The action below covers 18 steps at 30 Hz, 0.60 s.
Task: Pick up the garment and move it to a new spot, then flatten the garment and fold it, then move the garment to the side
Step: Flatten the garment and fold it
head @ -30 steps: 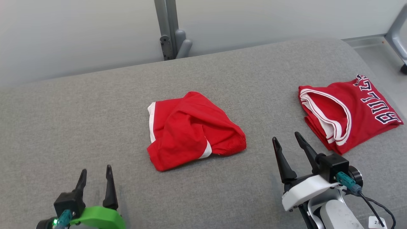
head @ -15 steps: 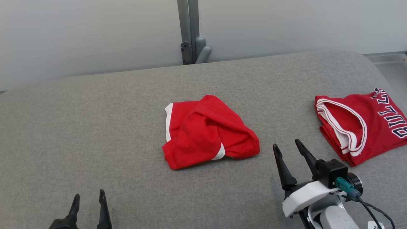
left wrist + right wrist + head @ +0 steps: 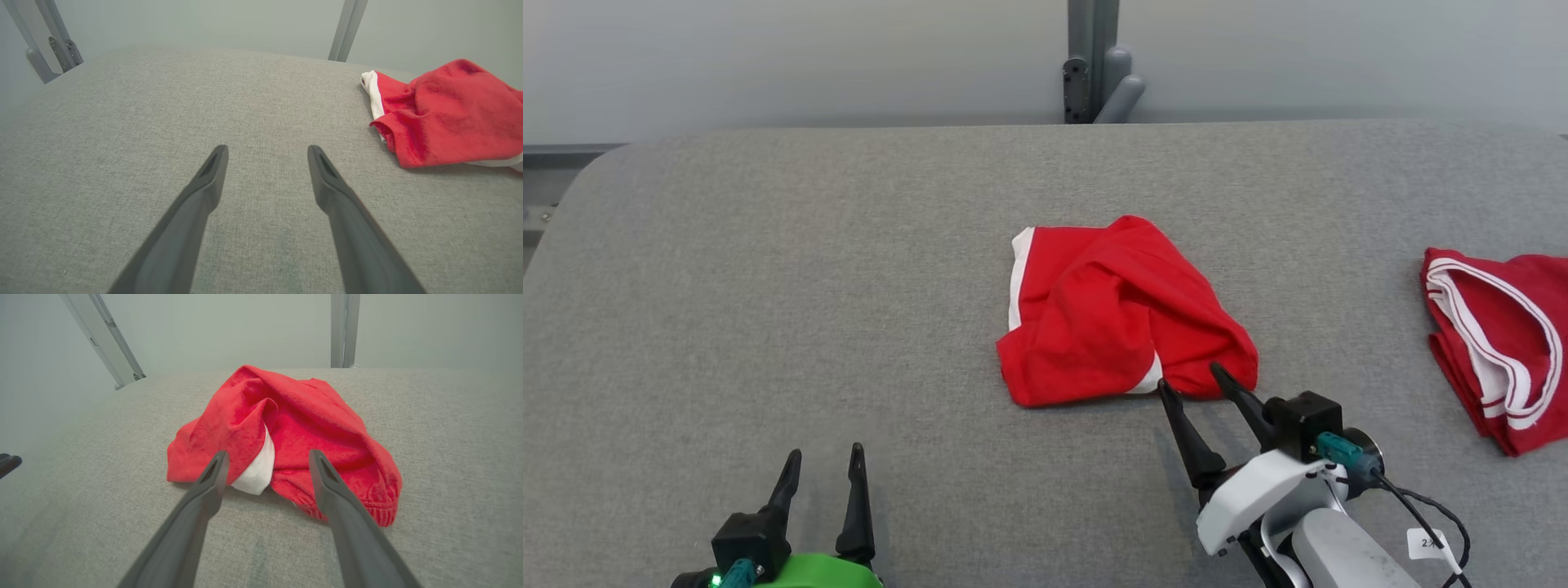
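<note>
A crumpled red garment [image 3: 1115,314] with white trim lies in the middle of the grey padded table [image 3: 809,269]. It also shows as a red heap [image 3: 286,433] straight ahead in the right wrist view and at the right edge [image 3: 445,112] of the left wrist view. My right gripper [image 3: 1191,382] is open, its fingertips just at the garment's near edge, with nothing between them. My left gripper [image 3: 821,457] is open near the table's front, well to the left of the garment and apart from it [image 3: 267,151].
A second red jersey [image 3: 1499,343] with white and red striped trim lies folded at the table's right edge. A grey metal post [image 3: 1094,61] stands behind the table's far edge. Bare grey surface spreads to the garment's left.
The head camera has turned left, so the whole picture slid right. My right gripper has come closer to the garment's near edge. The garment lies as before.
</note>
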### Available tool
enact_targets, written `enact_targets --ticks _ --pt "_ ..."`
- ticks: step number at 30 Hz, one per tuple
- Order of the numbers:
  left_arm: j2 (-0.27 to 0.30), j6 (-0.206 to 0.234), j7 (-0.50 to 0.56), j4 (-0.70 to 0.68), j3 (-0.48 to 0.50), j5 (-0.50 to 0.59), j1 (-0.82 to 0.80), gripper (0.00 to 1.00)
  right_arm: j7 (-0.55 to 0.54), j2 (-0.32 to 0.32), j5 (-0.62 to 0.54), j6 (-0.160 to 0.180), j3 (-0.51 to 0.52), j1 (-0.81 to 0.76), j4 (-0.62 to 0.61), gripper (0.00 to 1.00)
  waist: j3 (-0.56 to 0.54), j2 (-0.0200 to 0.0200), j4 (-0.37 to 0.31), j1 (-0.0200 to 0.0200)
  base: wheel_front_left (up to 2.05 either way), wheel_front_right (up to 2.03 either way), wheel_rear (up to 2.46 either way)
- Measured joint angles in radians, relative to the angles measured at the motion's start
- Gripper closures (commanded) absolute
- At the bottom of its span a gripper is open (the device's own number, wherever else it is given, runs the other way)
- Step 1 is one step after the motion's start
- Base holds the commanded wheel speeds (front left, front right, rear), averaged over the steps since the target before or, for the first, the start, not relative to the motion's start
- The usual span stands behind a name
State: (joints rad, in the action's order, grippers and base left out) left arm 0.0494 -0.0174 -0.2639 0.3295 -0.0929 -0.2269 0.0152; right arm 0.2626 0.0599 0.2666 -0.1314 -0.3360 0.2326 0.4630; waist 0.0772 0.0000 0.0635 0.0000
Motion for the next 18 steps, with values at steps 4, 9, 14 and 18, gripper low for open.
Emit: enact_targets --ticks 4,9,14,18 --pt "0.0 0.001 0.0 0.003 -0.01 -0.002 -0.008 0.0 0.0 0.0 0.032 0.0 0.002 0.045 0.07 0.0 0.02 0.0 0.054 0.0 0.0 0.0 0.0" --pt "0.0 0.003 0.0 0.004 -0.015 -0.007 -0.01 0.0 0.0 -0.002 0.056 0.0 0.012 0.081 0.128 0.0 0.044 0.0 0.117 0.0 0.0 0.0 0.0" --pt "0.0 0.004 0.0 0.005 -0.016 -0.01 -0.01 0.0 0.0 -0.008 0.084 0.0 -0.006 0.097 0.163 0.9 0.064 0.0 0.161 0.0 0.0 0.0 0.0" --pt "0.0 0.004 0.0 0.005 -0.017 -0.01 -0.01 0.0 0.0 -0.008 0.107 0.0 -0.005 0.116 0.134 1.0 0.071 0.0 0.168 0.0 0.0 0.0 0.0"
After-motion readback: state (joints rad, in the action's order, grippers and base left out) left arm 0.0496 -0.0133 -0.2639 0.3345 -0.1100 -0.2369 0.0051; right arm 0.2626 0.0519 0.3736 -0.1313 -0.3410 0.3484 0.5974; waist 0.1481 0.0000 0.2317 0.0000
